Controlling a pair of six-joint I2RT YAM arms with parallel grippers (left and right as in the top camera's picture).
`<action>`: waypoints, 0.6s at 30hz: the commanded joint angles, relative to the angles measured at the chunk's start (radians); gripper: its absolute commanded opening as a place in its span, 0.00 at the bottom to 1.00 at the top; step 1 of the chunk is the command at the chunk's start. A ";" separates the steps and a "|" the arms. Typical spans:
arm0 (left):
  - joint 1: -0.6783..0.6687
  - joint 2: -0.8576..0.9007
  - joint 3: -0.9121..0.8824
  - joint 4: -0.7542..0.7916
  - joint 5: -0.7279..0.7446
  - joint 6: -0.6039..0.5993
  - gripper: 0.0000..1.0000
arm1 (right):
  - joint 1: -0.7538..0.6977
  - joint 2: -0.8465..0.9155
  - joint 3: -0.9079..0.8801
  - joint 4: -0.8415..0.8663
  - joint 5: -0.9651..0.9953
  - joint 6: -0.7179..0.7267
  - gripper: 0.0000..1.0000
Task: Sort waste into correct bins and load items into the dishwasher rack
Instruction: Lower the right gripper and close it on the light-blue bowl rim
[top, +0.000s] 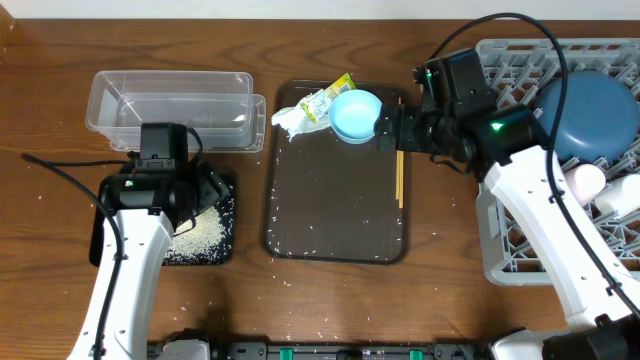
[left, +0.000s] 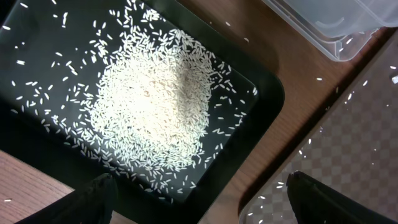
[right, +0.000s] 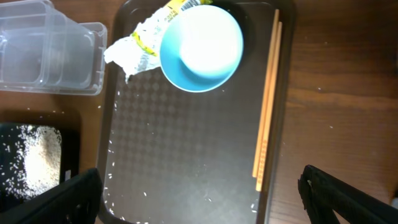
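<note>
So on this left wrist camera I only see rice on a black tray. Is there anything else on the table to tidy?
Observer: Yes. A small light-blue bowl sits at the far end of the brown serving tray.
Operator: Anything to eat with?
Observer: Wooden chopsticks lie along that tray's right edge.
Operator: And where do the dishes go?
Observer: Into a grey rack on the right, which already holds a dark-blue dish.
</note>
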 joint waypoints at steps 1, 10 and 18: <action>0.005 0.005 0.016 -0.004 -0.012 0.013 0.90 | 0.023 0.042 0.000 0.013 0.007 0.012 0.99; 0.005 0.005 0.016 -0.004 -0.012 0.013 0.90 | 0.053 0.117 0.000 0.076 0.008 -0.035 0.99; 0.005 0.005 0.016 -0.004 -0.012 0.013 0.90 | 0.057 0.123 0.000 0.195 0.024 -0.039 0.99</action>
